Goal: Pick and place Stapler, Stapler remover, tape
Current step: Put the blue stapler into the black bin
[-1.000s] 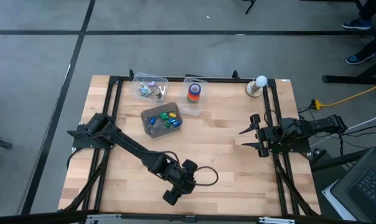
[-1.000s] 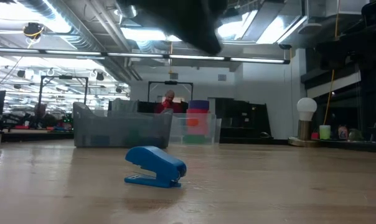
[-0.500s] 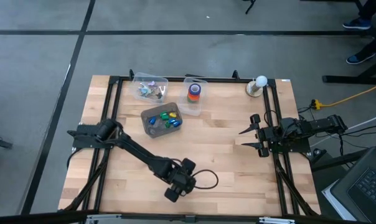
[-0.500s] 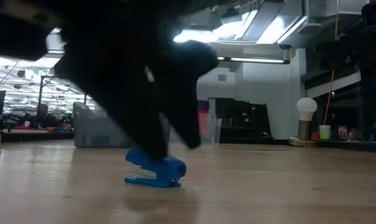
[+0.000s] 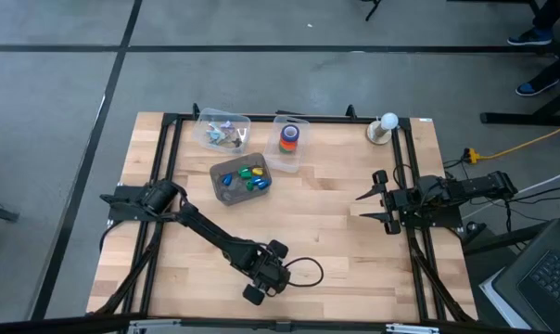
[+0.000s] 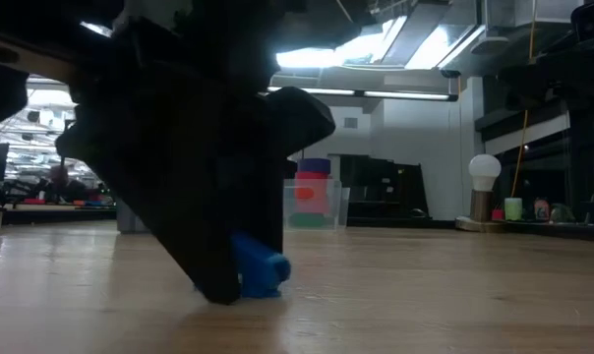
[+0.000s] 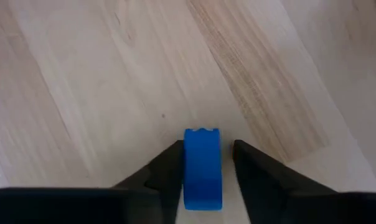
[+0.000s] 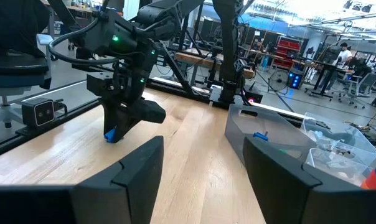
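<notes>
The blue stapler (image 7: 202, 165) lies flat on the wood near the table's near edge, also seen in the low view (image 6: 263, 271) and far off in the right wrist view (image 8: 111, 135). My left gripper (image 7: 206, 155) is open and points down over it, one finger on each side; in the high view the gripper (image 5: 261, 278) hides it. The tape rolls (image 5: 289, 139) stand stacked in a clear box at the far edge. A second clear box (image 5: 222, 130) holds small metal pieces; I cannot make out the stapler remover. My right gripper (image 5: 362, 206) waits open at the right edge. My left gripper comes at the stapler from above, fingers pointing down and lying along its long sides (image 7: 202, 186). One finger (image 7: 170, 171) stands right against its side, and a strip of wood shows between the stapler and the other finger (image 7: 253, 174). Whether either finger touches, I cannot tell. The stapler rests on the table.
A grey box (image 5: 243, 178) holds small blue, yellow and green pieces, left of the tape box. A white ball on a stand (image 5: 388, 122) sits at the far right corner. Bare wood (image 5: 336, 232) spreads between the two arms. Black rails run along both sides.
My left gripper has come down from above the stapler and slightly toward the near edge, until its open fingers stand on either side of it near the wood. The stapler has stayed where it was.
</notes>
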Motion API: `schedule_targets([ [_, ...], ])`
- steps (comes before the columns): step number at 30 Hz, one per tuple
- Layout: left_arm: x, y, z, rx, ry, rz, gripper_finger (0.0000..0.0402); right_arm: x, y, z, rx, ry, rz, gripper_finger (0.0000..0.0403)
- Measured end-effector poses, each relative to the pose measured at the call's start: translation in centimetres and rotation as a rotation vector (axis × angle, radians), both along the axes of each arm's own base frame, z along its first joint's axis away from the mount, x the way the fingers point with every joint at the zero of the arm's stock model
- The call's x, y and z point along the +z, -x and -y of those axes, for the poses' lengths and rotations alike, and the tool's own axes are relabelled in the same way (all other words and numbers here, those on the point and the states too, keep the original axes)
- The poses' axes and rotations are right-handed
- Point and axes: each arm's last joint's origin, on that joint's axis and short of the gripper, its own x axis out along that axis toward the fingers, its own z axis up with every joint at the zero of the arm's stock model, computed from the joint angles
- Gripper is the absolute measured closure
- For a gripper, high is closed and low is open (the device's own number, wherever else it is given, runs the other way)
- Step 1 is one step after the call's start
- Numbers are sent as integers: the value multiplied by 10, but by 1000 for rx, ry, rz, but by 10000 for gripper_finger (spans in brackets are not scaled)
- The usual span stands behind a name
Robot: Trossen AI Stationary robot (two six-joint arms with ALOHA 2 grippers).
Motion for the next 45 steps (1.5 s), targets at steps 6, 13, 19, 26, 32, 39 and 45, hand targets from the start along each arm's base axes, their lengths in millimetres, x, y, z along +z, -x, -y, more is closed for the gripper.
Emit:
schedule_targets([
  [6,-1,0,0,-8,23,-15,335,0,0,0,0,0,0,178],
  [13,14,3,-8,10,-4,-14,335,0,0,0,0,0,0,178],
  [19,57,4,-29,12,-20,72,335,0,0,0,0,0,0,178],
  [26,104,7,-67,39,-70,164,335,0,0,0,0,0,-1,178],
  [32,150,23,-108,69,-106,234,335,0,0,0,0,0,0,178],
  [39,194,48,-158,160,-130,302,335,0,0,0,0,0,0,178],
  [45,208,76,-193,268,-196,219,335,0,0,0,0,0,0,178],
])
